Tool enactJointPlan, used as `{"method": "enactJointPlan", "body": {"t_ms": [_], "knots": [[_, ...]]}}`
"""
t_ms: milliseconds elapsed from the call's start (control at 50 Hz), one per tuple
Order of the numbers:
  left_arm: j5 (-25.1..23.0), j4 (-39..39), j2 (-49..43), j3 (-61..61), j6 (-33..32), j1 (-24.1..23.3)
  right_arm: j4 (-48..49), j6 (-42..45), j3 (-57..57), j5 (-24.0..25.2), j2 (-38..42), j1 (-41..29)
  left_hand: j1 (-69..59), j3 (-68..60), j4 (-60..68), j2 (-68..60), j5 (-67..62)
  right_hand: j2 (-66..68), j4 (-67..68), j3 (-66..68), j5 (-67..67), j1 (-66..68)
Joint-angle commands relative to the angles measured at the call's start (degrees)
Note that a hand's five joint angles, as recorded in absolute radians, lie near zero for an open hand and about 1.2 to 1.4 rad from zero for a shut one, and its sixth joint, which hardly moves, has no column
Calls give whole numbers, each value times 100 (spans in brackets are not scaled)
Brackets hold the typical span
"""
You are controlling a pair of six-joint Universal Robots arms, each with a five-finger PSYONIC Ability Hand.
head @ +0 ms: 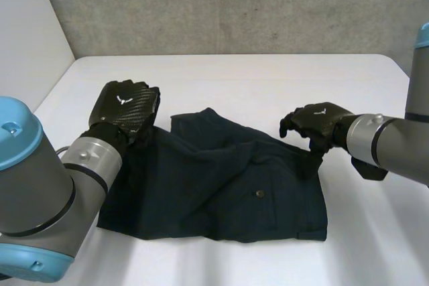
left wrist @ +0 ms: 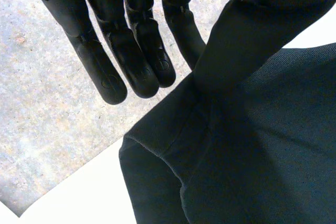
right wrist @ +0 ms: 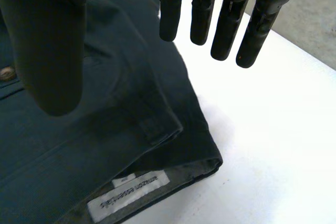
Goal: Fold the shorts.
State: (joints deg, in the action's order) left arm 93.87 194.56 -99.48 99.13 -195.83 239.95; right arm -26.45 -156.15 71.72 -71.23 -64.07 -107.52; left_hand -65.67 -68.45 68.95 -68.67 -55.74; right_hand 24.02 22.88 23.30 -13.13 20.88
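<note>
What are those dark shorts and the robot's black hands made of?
Shorts: matte dark woven cloth, probably cotton twill; fine diagonal ribbing shows up close. Left hand and right hand: glossy backs with a checkered weave, likely carbon fibre; fingers look like smooth black plastic.

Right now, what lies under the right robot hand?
A corner of the shorts, its waistband showing a white label, on the white table. The right robot hand hides some cloth; what is beneath the shorts cannot be seen.
</note>
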Motion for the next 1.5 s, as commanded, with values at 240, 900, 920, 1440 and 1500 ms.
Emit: {"method": "enactJointPlan", "body": {"t_ms": [240,900,920,1440,1500], "knots": [[-27,73,-45,-69,-16,60,-1143,-847,-1854,109,1879,12,-1433,-1155,1105,-1133,-1426,686,801,759,-776,1001],[-1,3193,-1030,-4315,150,658,5168,-751,-2884,-585,149,-471,-1433,-1155,1105,-1133,-1426,5598,5712,5670,-5687,5912],[-1,3176,-1003,-4271,151,649,5124,-750,-2857,-576,140,-480,-1433,-1155,1105,-1133,-1426,5598,5712,5670,-5687,5912],[-36,1455,-1548,-8,168,324,2602,1323,7,-497,1388,-656,-1433,-1155,1105,-1133,-1426,5598,5712,5670,-5687,5912],[-27,462,-1267,71,195,315,2363,1491,683,-488,1021,-674,-1433,-1155,1105,-1133,-1426,5598,5712,5670,-5687,5912]]}}
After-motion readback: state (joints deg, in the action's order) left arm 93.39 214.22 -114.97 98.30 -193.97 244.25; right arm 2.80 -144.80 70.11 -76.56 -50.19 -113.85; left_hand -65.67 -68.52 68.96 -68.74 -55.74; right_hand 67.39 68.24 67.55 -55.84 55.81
